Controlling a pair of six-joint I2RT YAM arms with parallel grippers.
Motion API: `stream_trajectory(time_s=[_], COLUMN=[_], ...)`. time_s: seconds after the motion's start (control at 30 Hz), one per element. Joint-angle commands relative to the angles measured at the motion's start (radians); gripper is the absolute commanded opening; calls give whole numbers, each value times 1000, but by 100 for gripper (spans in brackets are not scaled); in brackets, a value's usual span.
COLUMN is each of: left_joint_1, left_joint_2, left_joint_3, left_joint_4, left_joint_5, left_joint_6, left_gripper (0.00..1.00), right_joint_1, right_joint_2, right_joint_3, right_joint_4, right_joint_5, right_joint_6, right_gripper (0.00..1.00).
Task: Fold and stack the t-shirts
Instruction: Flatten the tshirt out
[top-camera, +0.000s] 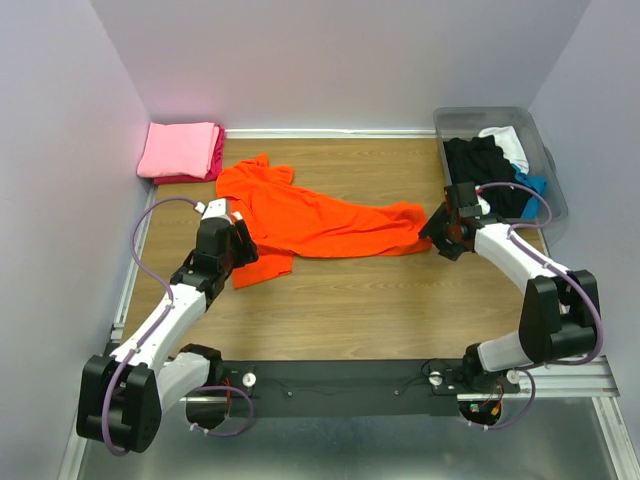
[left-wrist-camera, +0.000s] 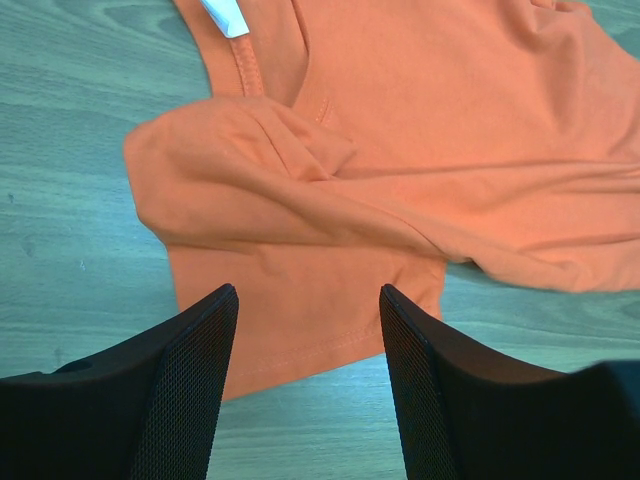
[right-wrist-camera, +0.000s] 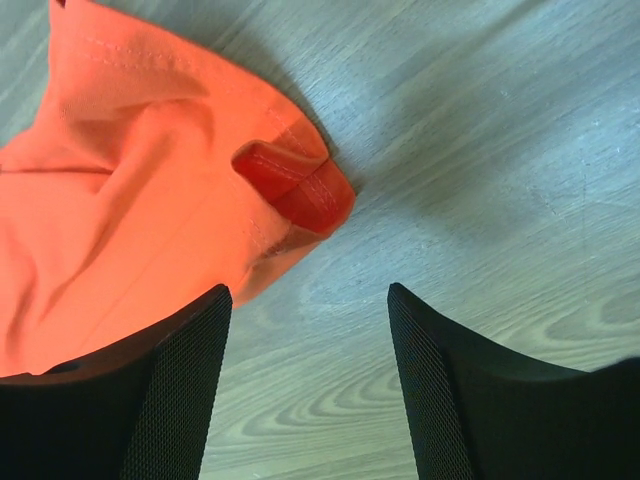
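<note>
Reaching inward, left end effector (left-wrist-camera: 307, 295), right end effector (right-wrist-camera: 308, 292), flanking t-shirt (top-camera: 320, 222)

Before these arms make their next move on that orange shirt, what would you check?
1. Left gripper open and empty: ok.
2. Right gripper open, nothing between its fingers: ok.
3. Orange shirt lying flat for folding: not ok, it is bunched and creased.
4. Bare table beside the shirt for folding: ok.
5. Pink stack in the far left corner neatly folded: ok.
6. Number of clothes waiting in the bin: cannot tell.
</note>
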Motion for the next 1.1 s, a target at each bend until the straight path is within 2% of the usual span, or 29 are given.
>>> stream_trajectory(time_s=[0.0, 0.13, 0.4, 0.8, 1.07], left_joint_1=[-6, -10, -15, -16, -16], left_joint_2=[-23, -39, -46, -49, -52], left_joint_3=[8, 6, 6, 5, 3], left_joint_4=[-12, -12, -5, 12, 17], left_joint_5=[-42, -48, -28, 4, 9], left_joint_6=[-9, -12, -8, 6, 8], left_gripper=[67, 67, 67, 67, 67], right_joint_1=[-9, -7, -5, -1, -1], right_joint_2=[-2, 7, 75, 155, 179], right_joint_3=[25, 21, 36, 102, 71], right_joint_4=[-5, 7, 6, 6, 6], right_joint_5=[69, 82, 70, 61, 72], right_joint_6=[119, 243, 374, 437, 465], right_gripper=[70, 65, 64, 63, 57])
